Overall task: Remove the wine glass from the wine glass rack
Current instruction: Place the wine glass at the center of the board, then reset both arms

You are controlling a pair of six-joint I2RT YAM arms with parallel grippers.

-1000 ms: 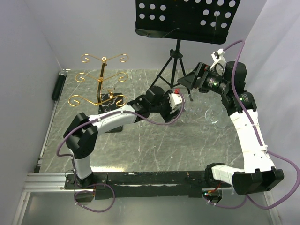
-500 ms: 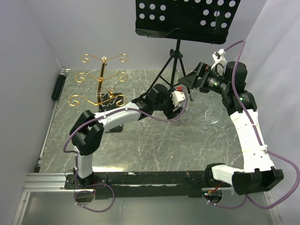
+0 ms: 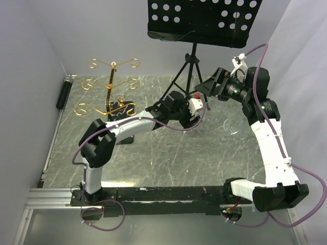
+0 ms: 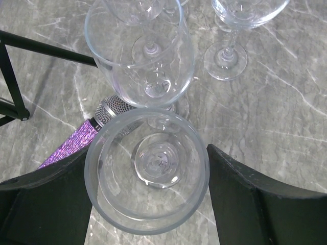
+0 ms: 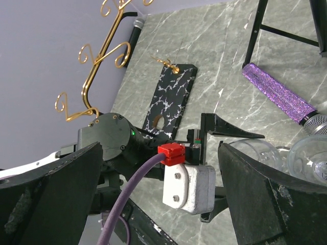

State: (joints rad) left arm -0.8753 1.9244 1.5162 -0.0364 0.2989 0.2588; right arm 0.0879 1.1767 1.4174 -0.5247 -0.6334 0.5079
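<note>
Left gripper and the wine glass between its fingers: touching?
Touching. Left wrist view: the wine glass fills the left gripper, both fingers flush against its bowl, no gap showing on either side.

Stone-look table [image 3: 168, 158]: grey sheet w/ pale veins & fine scratches, glossy, soft glare toward the near edge. Plain pale lilac-grey walls box it in on 3 sides: left wall [image 3: 25, 76], back wall [image 3: 102, 30], right wall [image 3: 304, 56], all bare & matte. Black music stand [image 3: 204, 20] at the far edge, right of centre: tripod legs on the table, perforated tray w/ round holes tilted up top. Short black cylinder [image 3: 63, 93] lies along the left edge nr the far-left corner. Silver metal rail [image 3: 51, 196] runs along the near edge. Light even & diffuse, shadows faint
</note>
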